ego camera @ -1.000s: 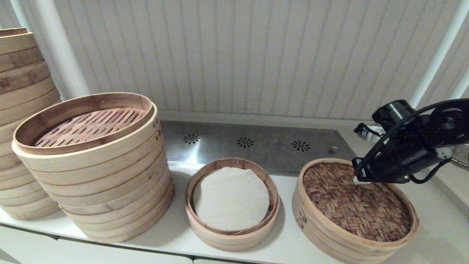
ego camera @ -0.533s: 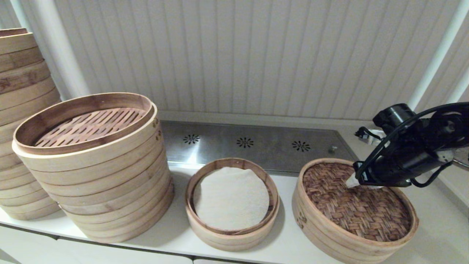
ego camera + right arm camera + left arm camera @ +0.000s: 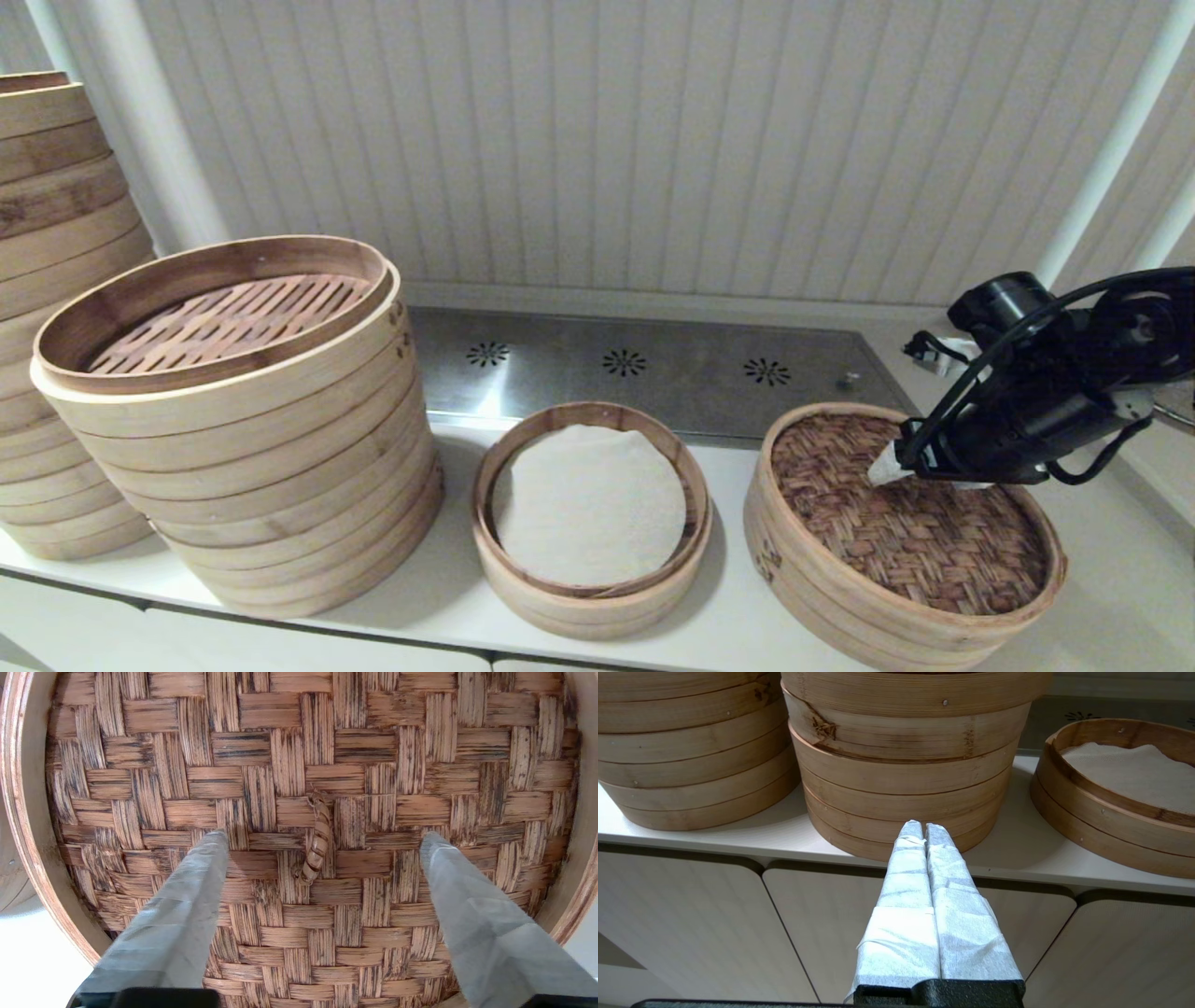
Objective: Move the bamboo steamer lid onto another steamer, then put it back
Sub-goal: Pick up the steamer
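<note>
The bamboo steamer lid [image 3: 910, 527], brown herringbone weave inside a pale band, lies on a low wide basket at the right of the counter. My right gripper [image 3: 894, 467] hangs just above its far half. In the right wrist view the gripper [image 3: 323, 836] is open, with a wrapped finger on each side of the lid's small twisted loop handle [image 3: 317, 847] and nothing held. The small steamer [image 3: 590, 509] with a white cloth liner stands uncovered at the middle. My left gripper [image 3: 924, 828] is shut and empty, low in front of the counter edge.
A tall stack of wide baskets [image 3: 243, 439] with a slatted top basket stands at the left, and a taller stack [image 3: 51, 280] behind it. A steel strip with flower-shaped holes [image 3: 644, 369] runs along the back. White cabinet fronts [image 3: 714, 924] lie below the counter.
My right gripper has come down and slightly forward over the lid; a white fingertip now shows close above the weave. The lid and baskets have not moved.
</note>
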Controlling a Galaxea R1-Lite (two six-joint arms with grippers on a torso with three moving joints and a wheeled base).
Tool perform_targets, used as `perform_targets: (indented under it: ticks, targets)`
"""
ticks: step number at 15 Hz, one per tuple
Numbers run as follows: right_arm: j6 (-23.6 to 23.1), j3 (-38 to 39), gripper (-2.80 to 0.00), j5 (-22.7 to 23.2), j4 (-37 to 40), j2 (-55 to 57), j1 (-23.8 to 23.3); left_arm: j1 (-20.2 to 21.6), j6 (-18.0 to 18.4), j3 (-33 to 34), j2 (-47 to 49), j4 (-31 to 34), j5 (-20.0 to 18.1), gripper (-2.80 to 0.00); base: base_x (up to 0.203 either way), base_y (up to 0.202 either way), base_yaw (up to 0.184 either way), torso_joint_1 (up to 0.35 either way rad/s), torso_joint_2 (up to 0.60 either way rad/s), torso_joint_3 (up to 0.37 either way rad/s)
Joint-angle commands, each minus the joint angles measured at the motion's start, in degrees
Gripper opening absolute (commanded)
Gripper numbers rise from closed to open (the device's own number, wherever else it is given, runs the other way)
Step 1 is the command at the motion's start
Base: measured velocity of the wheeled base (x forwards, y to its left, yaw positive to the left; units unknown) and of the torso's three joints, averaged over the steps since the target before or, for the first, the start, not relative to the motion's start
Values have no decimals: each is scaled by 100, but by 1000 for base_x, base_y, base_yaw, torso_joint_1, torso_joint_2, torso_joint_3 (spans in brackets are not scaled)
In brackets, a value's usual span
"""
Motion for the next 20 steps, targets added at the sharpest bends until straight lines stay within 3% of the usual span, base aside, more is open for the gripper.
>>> perform_targets:
  ticks: [1,9,10,20]
  targets:
    - [6,10,0,2,17,20,3,0,1,0,9,3,4,-280,0,0,0,0,0,0]
    - [-3,19,0,2,17,38,21,0,1,0,9,3,4,-280,0,0,0,0,0,0]
    - [5,30,-280,2,17,36,38,0,1,0,9,3,4,-280,0,0,0,0,0,0]
    - [6,406,-280,106,-554,46,56,0,1,0,9,2,4,-280,0,0,0,0,0,0]
